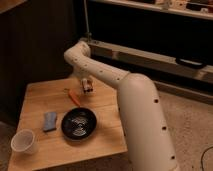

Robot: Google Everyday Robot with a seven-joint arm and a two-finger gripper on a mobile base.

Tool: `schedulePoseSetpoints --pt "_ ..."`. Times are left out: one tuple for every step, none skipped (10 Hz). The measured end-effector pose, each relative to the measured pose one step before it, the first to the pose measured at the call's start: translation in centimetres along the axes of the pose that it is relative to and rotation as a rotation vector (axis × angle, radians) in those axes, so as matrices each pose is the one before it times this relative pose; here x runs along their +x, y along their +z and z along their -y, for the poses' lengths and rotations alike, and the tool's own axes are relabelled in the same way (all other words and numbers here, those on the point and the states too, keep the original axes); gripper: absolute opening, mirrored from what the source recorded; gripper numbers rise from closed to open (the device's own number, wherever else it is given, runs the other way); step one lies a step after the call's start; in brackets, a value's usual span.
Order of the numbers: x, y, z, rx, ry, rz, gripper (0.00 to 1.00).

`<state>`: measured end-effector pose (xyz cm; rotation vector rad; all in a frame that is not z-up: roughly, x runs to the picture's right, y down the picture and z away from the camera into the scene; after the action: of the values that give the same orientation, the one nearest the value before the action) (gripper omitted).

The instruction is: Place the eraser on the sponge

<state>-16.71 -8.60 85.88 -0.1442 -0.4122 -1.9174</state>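
The gripper (86, 85) hangs over the far side of the table (40, 95), its fingers closed on the eraser (88, 88) at its tip. The sponge (50, 120) lies well apart from it, past the carrot (74, 97) and beside the bowl (79, 123).

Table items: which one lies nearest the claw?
The thin orange carrot, just beside the claw at the back of the table; bowl, sponge and cup lie farther forward.

Blue-grey sponge (50, 120), black bowl (79, 123) with pale rings, orange carrot (74, 97), white cup (24, 142), white-reddish eraser (88, 85) in jaws over tan table (45, 95).
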Motion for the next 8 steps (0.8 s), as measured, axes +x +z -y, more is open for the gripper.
schedulePoseSetpoints --pt "1.515 -2.376 1.828 0.02387 -0.10297 -0.06284 0.17" --pt "2.131 -2.298 2.11 0.03572 -0.12032 -0.07552 0.17" --pt "2.077 -1.187 1.798 0.04876 -0.09315 -0.06469 0.17" --pt "2.139 -0.65 1.953 0.06948 -0.10612 -0.06095 0.17" --pt "1.967 -0.616 2.04 0.09342 -0.1108 -0.05125 0.17" --pt "1.259 -0.293 1.138 0.05412 -0.06252 -0.03296 0.17" --pt "1.482 -0.266 1.137 0.05318 -0.06473 -0.04027 0.17" --pt "1.714 -0.368 0.98 0.05318 -0.07368 -0.05231 0.17"
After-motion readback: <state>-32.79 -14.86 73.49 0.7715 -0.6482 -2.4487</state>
